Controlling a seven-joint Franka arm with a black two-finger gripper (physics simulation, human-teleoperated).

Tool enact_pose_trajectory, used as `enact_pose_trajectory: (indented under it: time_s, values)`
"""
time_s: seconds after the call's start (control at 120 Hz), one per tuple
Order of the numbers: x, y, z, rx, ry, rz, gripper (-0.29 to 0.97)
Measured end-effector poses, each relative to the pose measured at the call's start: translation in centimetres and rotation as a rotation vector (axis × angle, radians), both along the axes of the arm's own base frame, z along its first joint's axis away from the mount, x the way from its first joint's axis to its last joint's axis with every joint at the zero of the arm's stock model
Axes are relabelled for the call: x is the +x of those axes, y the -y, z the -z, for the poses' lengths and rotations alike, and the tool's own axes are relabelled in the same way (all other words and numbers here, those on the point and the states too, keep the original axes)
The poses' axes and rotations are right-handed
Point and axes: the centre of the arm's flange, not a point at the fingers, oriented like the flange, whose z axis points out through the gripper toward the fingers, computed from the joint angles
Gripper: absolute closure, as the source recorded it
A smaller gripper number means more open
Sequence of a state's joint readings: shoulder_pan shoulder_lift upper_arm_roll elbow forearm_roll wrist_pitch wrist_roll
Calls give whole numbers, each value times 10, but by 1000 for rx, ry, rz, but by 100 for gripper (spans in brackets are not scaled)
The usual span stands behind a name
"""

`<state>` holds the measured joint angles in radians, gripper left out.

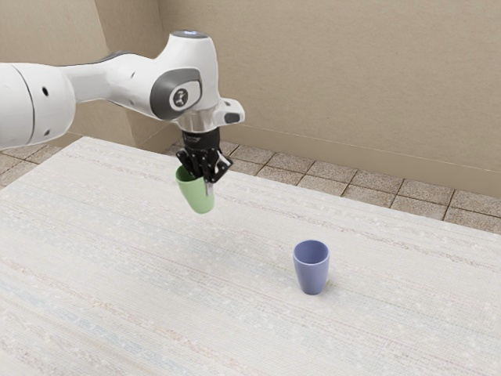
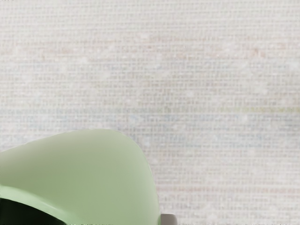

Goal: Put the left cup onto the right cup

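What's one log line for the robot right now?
claw: shut on green cup | green cup: lifted, tilted | blue cup: upright on table, apart

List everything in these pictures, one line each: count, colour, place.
green cup: one, light green, held in the air above the table, tilted, toward the exterior view's left
blue cup: one, violet-blue, standing upright on the table, toward the exterior view's right, apart from the green cup
table: one, whitish with faint streaks, under both cups
floor: one, grey-brown tiles, behind the table
wall: one, beige, at the back
arm: one, white with grey joints, coming in from the exterior view's left
gripper: one, black, pointing down, shut on the green cup's rim
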<state>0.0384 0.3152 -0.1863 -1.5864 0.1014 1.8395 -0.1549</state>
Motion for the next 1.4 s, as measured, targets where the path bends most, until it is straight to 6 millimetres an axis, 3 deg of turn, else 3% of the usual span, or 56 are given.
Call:
enact_pose_trajectory:
  time_s: [0.367,0.95,1.4]
  values:
    - [5,52,6,3,-8,32,79]
    - [6,109,-10,14,6,48,79]
    - [-20,179,-16,21,5,95,79]
